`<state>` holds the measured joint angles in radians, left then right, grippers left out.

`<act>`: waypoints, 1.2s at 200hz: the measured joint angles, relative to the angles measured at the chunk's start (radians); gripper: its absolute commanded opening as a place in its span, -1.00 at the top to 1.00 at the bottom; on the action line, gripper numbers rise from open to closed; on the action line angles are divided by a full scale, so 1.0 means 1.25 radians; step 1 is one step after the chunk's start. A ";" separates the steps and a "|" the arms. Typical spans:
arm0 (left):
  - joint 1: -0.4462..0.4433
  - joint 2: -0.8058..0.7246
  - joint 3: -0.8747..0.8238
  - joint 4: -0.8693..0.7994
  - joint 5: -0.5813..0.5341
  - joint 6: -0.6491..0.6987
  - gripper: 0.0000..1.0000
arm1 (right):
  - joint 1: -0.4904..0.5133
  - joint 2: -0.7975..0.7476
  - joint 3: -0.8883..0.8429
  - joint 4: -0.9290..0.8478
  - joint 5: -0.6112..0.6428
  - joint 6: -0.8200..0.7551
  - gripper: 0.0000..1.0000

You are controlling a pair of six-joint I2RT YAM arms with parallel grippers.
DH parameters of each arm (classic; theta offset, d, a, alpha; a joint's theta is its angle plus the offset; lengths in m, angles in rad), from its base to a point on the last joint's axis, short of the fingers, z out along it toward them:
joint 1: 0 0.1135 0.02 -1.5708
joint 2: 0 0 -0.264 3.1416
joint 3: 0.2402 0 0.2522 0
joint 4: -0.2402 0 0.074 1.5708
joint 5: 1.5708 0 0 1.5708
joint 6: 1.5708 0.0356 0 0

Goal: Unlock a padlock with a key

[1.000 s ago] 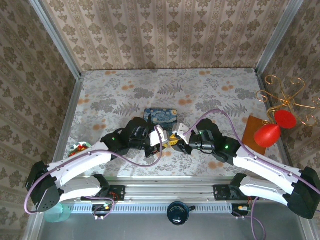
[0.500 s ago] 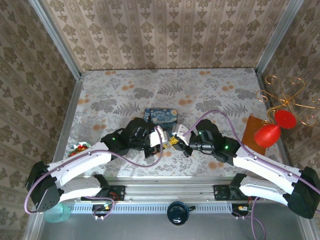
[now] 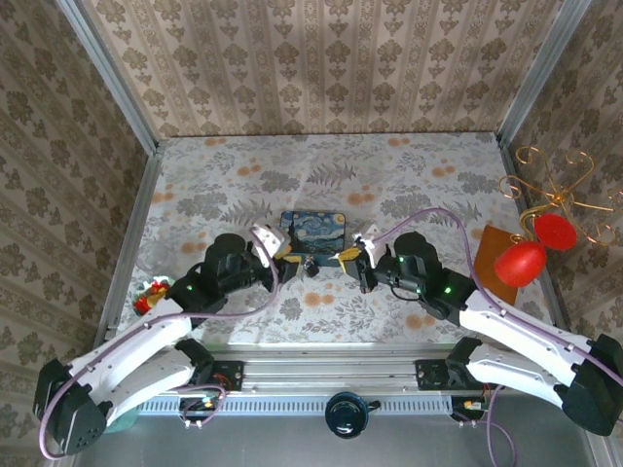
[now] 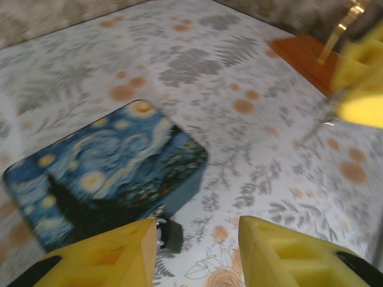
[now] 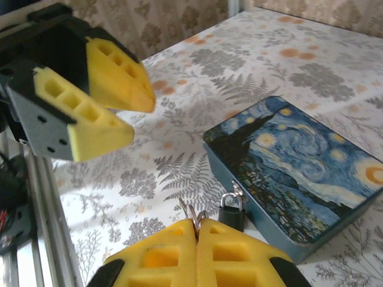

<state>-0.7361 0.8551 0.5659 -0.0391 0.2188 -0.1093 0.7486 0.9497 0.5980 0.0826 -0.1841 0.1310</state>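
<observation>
Your padlock point(image 3: 309, 265) sits on the flowered table point(image 3: 419, 175), hard against the near wall of the blue painted tin point(image 3: 313, 232), and it lies between your two grippers.

Your left gripper point(image 3: 277, 245) is to the padlock's left, its yellow pads parted with a moderate gap and nothing between them. From the left wrist, the left gripper point(image 4: 197, 239) opens toward the tin point(image 4: 102, 173). The padlock point(image 4: 170, 234) lies just beside the tip of one pad, at the edge of the gap rather than in the middle of it. You cannot tell whether pad and padlock touch.

Your right gripper point(image 3: 346, 256) comes in from the right, near the padlock but apart from it. From the right wrist, the right gripper point(image 5: 196, 233) has its pads pressed together on a thin piece of metal, the key point(image 5: 190, 210) as far as you can tell. A small loop of it pokes out past the tips. The padlock point(image 5: 230, 214) stands upright with its shackle up, leaning on the tin point(image 5: 299, 161), just beyond those tips and a little to one side. The key is close beside the padlock, not in it. The open left gripper point(image 5: 140, 113) shows farther off.
</observation>
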 measured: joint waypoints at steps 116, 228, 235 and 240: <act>-0.070 0.367 -0.013 0.052 -0.201 -0.375 -0.08 | 0.044 0.032 -0.121 0.172 0.152 0.301 1.00; -0.102 0.641 0.214 0.060 -0.323 -0.457 -0.26 | 0.047 0.003 -0.157 0.187 0.187 0.321 1.00; -0.101 0.648 0.222 0.058 -0.328 -0.458 -0.26 | 0.047 0.003 -0.157 0.187 0.187 0.321 1.00; -0.101 0.653 0.228 0.058 -0.330 -0.461 -0.26 | 0.047 0.003 -0.157 0.187 0.187 0.321 1.00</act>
<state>-0.8623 1.6714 0.8513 0.0330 -0.1932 -0.6853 0.8078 0.9535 0.4019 0.3161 0.0498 0.5320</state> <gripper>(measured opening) 0.629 0.067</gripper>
